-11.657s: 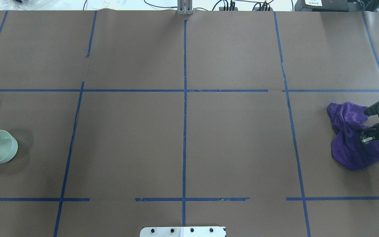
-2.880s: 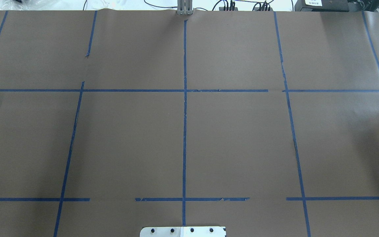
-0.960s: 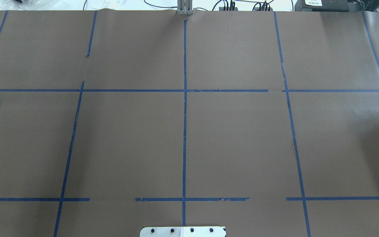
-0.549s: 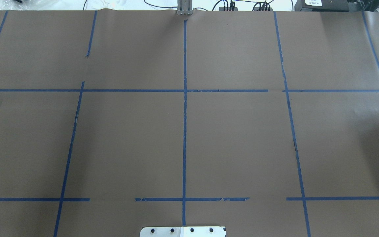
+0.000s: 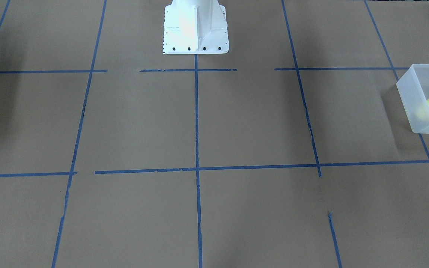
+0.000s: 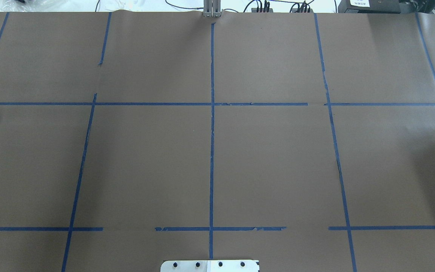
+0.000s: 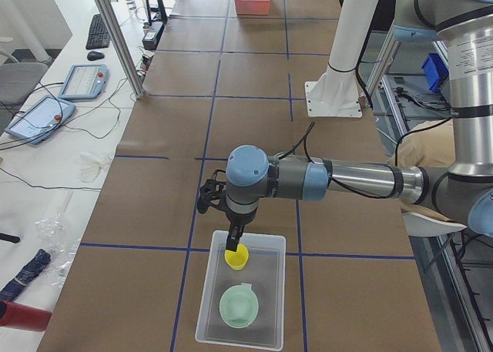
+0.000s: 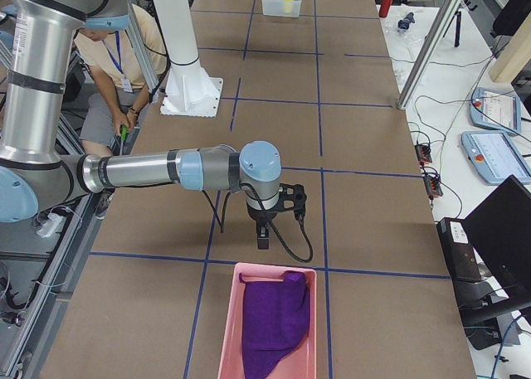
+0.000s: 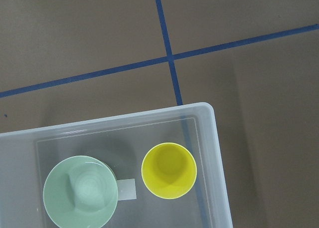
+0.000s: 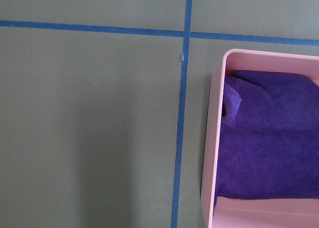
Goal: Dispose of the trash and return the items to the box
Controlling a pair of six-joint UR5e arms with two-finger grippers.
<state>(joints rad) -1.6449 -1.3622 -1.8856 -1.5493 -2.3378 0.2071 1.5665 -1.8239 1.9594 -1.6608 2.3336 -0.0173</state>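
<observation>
Left end of table: box (image 7: 205,302) sits flat. The bowl (image 7: 239,306) is at its outer end and the cup (image 7: 236,256) at the end nearer the table's middle. Both are upright, mouths up, close but apart, with a small white label (image 9: 126,189) between them. Left gripper (image 7: 233,239) hangs right over the cup. It shows from the side only, so can't tell how wide it's spread, but it's clear of the cup. Front view crops the box at the frame edge, bowl just a sliver there.

Right end: right gripper (image 8: 262,235) points down over bare table (image 8: 365,221), just short of a pink bin (image 8: 231,321) holding a purple cloth (image 8: 275,321). Can't tell its opening either. The bin's near end is cropped.
</observation>
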